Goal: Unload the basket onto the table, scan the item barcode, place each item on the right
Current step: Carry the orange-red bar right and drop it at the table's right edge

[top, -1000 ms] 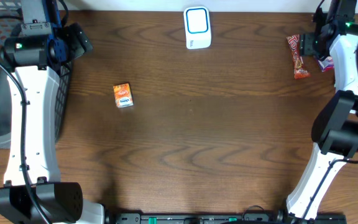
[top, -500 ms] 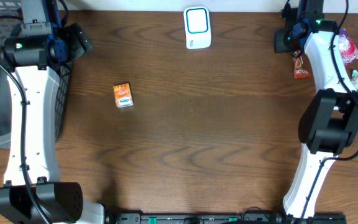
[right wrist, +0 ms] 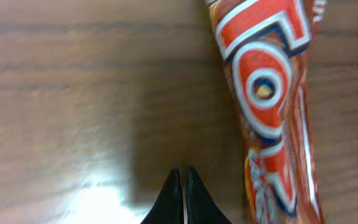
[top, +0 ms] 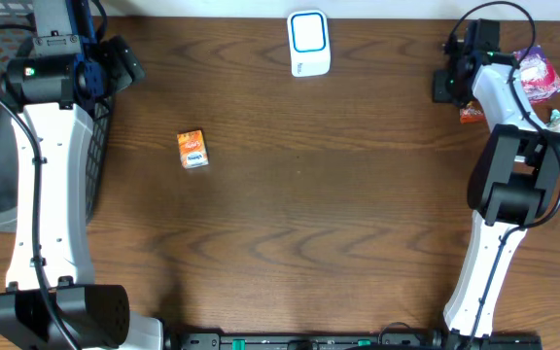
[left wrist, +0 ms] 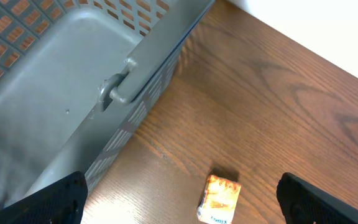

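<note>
Whereas the left pincer [left wrist: 179, 182] stays spread, the right pincer [right wrist: 182, 179] has closed empty beside the snack [right wrist: 266, 93].

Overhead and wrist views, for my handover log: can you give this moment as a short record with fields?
scanner: white, far edge of the table, centre
orange box: flat on table, left of centre
red wrapper: on table, right side, not gripped
right gripper: shut, empty, beside wrapper
left gripper: open, by grey basket
</note>
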Controlling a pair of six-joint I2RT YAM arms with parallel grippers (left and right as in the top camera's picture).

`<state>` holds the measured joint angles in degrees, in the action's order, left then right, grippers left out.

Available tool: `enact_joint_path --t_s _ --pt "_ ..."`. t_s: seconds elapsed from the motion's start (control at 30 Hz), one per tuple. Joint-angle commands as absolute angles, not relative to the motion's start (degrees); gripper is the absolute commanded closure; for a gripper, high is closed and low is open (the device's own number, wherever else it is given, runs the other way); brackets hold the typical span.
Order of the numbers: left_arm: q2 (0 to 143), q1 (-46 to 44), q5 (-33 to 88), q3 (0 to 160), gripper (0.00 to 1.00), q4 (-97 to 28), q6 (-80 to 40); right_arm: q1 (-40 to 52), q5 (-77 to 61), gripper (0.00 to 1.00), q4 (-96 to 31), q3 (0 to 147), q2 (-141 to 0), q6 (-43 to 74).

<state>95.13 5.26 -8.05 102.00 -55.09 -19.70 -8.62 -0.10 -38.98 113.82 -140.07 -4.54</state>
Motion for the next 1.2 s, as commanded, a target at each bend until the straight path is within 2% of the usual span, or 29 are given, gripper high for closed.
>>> enact_joint_path --t_s 0.0,0.1,0.27,0.53,0.6,0.73,0.8,0.87,0.97,1.03,1.17 --pt "94.41 6.09 -9.23 102.35 0.02 -55.22 -20.27 -9.69 0.58 0.99 -37.30 113.45 -142.32 -1.17" --pt "94.41 6.09 -9.23 102.35 0.02 -55.22 -20.27 -10.72 1.39 0.99 -35.46 113.45 -142.98 0.58" --pt "94.41 6.09 -9.23 102.35 0.02 -55.22 -20.27 -12.56 10.57 0.99 -34.02 113.54 -143.09 4.27" --pt "94.41 6.09 -9.23 102.35 0.02 -55.22 -20.27 -12.78 11.55 0.90 -36.05 114.98 -138.26 4.25" --pt "94.41 6.09 -9.23 102.35 0.02 -55.22 -20.27 -12.10 11.25 0.83 -36.16 115.11 -135.39 4.23" --pt "94.41 6.09 -9.23 102.35 0.02 -55.22 -20.27 -10.13 8.40 0.76 -36.23 115.11 -128.99 4.23" --pt "94.41 6.09 -9.23 102.35 0.02 -55.22 -20.27 -8.86 4.23 0.64 -36.32 115.11 -126.15 4.23" --pt "94.41 6.09 -9.23 102.35 0.02 -55.22 -20.27 -7.40 -2.22 0.58 -36.84 115.11 -123.72 4.25" --pt "94.41 6.09 -9.23 102.35 0.02 -55.22 -20.27 -4.14 -17.61 0.33 -37.91 115.11 -121.32 4.25" --pt "94.41 6.09 -9.23 102.35 0.02 -55.22 -20.27 -2.28 -25.19 0.25 -38.35 115.11 -121.16 4.25" --pt "94.41 6.09 -9.23 102.35 0.02 -55.22 -20.27 2.81 -36.03 0.22 -39.31 115.00 -121.75 4.27"
